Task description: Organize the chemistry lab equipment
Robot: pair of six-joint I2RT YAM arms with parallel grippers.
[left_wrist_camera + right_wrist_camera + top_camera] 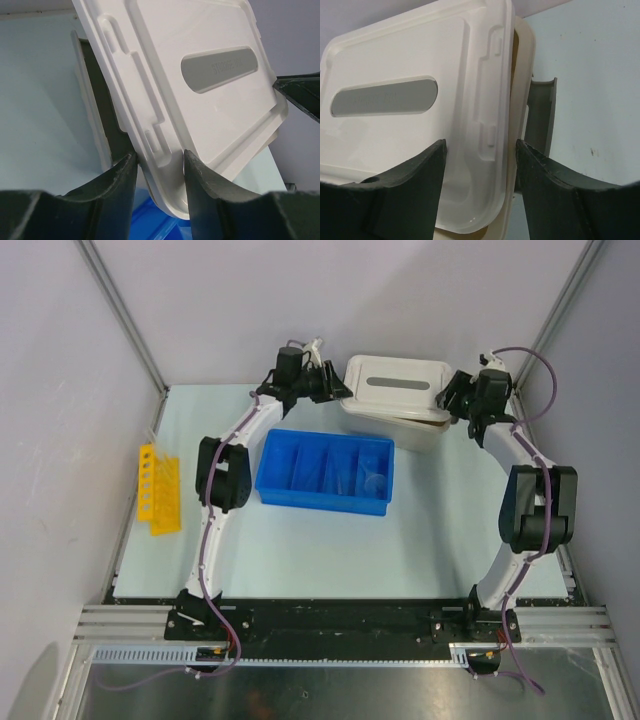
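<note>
The beige tub (415, 430) stands at the back centre with its white lid (395, 385) tilted on top. My left gripper (335, 390) is at the lid's left edge. In the left wrist view it (159, 157) is shut on the edge of the lid (200, 50), which is raised off the tub. My right gripper (447, 400) is at the right end. In the right wrist view it (480, 145) is open, straddling the lid (420, 50) edge and the tub rim (520, 60). Only faint clear glass (375, 480) shows in the blue tray (325, 502). The other loose items are hidden.
A yellow rack (160, 488) lies at the table's left edge. The blue divided tray sits right in front of the tub. A grey latch flap (540, 115) hangs open on the tub's right end, and a dark one (105, 110) on its left end. Walls enclose the table.
</note>
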